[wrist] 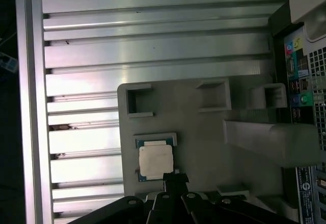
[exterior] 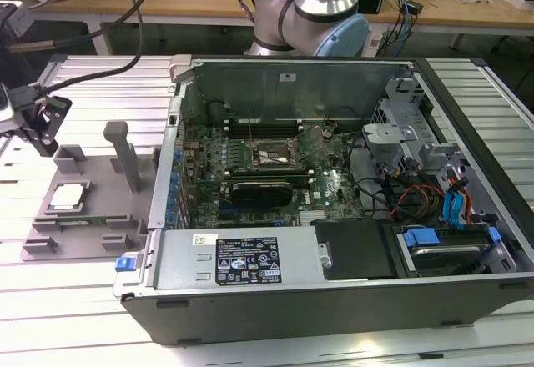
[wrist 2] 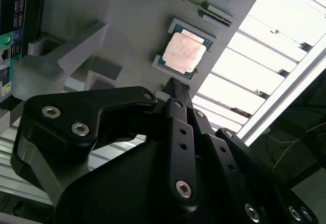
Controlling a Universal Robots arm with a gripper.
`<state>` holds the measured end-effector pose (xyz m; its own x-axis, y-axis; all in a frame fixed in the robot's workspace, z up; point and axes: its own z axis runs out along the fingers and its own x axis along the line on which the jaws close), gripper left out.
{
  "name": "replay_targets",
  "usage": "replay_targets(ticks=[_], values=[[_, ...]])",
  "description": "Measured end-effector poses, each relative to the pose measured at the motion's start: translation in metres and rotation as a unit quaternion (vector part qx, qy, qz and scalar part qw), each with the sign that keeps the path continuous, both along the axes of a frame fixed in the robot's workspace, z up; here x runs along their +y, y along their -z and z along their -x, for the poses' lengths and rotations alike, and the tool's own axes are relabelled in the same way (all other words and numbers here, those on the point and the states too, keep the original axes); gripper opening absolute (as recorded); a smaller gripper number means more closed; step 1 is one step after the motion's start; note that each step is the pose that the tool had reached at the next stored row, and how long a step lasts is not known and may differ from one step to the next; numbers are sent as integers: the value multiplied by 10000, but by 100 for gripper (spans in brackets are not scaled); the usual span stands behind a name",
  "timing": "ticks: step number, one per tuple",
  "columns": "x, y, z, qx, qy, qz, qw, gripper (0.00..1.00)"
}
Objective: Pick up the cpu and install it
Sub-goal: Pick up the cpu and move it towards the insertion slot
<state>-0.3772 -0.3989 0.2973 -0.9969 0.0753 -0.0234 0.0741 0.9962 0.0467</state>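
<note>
My pincer (wrist 2: 174, 85) hangs closed and empty near the cpu (wrist 2: 184, 52) in its grey fixture plate (wrist 2: 127, 25); pickup approach, I judge, needing jaws opened and squared over it.

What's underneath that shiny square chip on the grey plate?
The cpu sits in a shallow framed pocket of the grey fixture plate, which lies on the slatted metal table. The pocket's floor beneath the chip is covered, so it cannot be seen.
</note>
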Motion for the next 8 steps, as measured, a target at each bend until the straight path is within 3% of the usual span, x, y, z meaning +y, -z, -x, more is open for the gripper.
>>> replay_targets(ticks=[8], values=[[-5, 114, 27, 0, 0, 0, 10000, 11]])
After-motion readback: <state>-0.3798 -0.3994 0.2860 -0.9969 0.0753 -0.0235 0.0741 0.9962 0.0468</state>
